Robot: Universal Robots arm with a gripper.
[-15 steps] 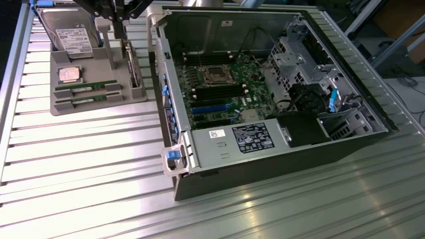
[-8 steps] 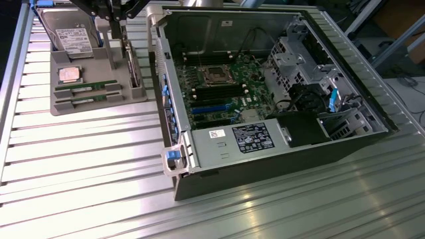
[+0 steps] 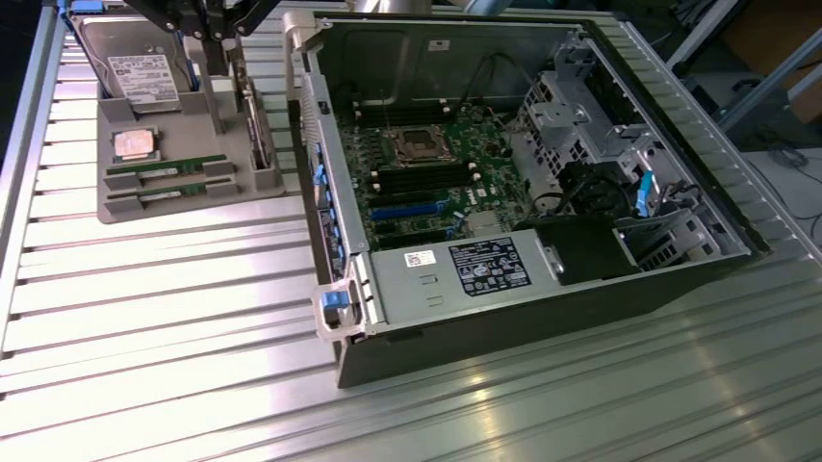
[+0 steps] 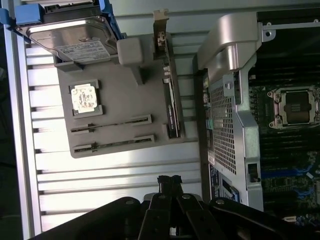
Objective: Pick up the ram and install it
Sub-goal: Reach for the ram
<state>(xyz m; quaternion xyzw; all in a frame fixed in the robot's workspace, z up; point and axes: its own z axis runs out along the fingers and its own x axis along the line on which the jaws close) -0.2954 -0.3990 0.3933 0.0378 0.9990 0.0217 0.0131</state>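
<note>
The gripper (image 3: 216, 34) hangs in the exterior view's upper left, above the gray tray (image 3: 206, 204). It is closed and empty. The ram (image 3: 171, 167) lies in the tray.

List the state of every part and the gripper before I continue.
gripper: shut, holding nothing
ram sticks: both lying in their slots in the tray, untouched
processor chip: flat in the tray
hard drive: propped tilted on the tray
expansion card: standing on edge in the tray
computer case: open, side panel off
processor socket: empty
</note>
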